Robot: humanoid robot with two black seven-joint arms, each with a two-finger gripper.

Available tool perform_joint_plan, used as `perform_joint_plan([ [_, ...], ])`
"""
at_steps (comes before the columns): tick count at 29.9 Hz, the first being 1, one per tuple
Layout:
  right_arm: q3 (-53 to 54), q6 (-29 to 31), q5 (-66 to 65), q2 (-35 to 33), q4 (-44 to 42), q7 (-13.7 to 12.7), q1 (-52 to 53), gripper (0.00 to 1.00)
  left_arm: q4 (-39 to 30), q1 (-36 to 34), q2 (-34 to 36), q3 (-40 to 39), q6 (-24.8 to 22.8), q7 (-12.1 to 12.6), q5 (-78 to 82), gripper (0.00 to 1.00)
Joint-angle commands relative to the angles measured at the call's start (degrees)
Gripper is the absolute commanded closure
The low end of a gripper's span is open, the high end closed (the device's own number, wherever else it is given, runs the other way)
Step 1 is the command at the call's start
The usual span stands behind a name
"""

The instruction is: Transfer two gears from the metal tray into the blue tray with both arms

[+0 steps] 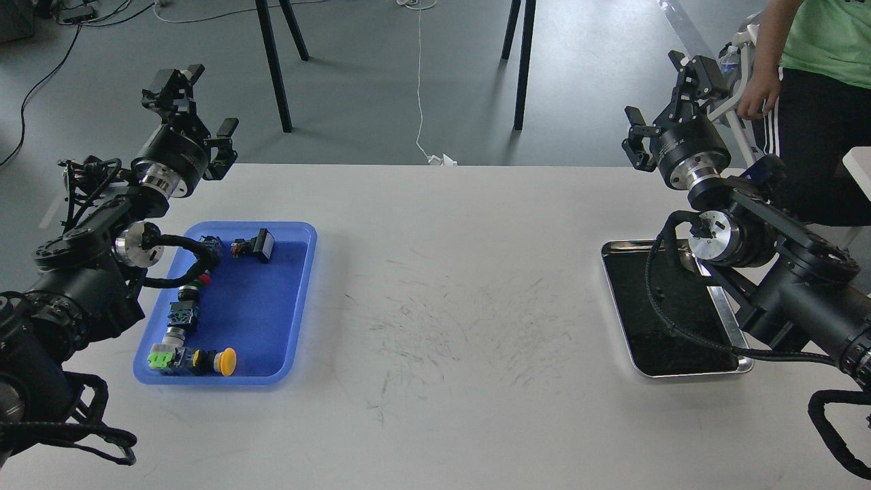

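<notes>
Head view: both my arms are raised off the tabletop (442,327), left jaws (194,99) and right jaws (670,95) spread apart, holding nothing. Metal tray (738,364) sits well below the right one, gears too tiny to spot. Blue tray (299,306) sits lower left.

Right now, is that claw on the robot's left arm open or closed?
Open. The left gripper is raised past the table's far edge, its two fingers spread apart with floor showing between them and nothing held.

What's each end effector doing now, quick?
Left end effector: open, holding nothing, raised beyond the table's far edge.
Right end effector: open, holding nothing.
</notes>
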Motion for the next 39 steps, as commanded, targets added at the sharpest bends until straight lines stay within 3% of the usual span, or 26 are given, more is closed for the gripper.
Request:
perform_joint_plan([
  [1,0.04,-0.09,-0.09,0.13,-0.01,0.00,0.00,0.01,0.02,-0.03,0.04,0.04,0.00,0.00,0.00,0.02],
  [12,-1.19,0.18,0.00,-0.66,0.35,-0.35,0.88,0.01,-0.07,-0.03,0.04,0.04,0.00,0.00,0.00,0.02],
  [17,-3.99,0.62,-0.09,-3.99,1.31,-2.28,1.31,0.01,-0.07,-0.12,0.13,0.13,0.00,0.00,0.00,0.02],
  [24,-18.57,1.49,-0.27,-12.24,8.42,-5.00,7.10,0.01,-0.07,-0.12,0.13,0.13,0.00,0.00,0.00,0.02],
  [31,-35.96,8.08,-1.06,-19.72,10.36,-10.63,15.72,0.01,-0.07,-0.03,0.04,0.13,0.00,0.00,0.00,0.02],
  [39,-55.32,16.25,-7.11,-20.70,10.54,-10.28,28.82,0.01,-0.07,-0.03,-0.05,-0.05,0.00,0.00,-0.09,0.02],
])
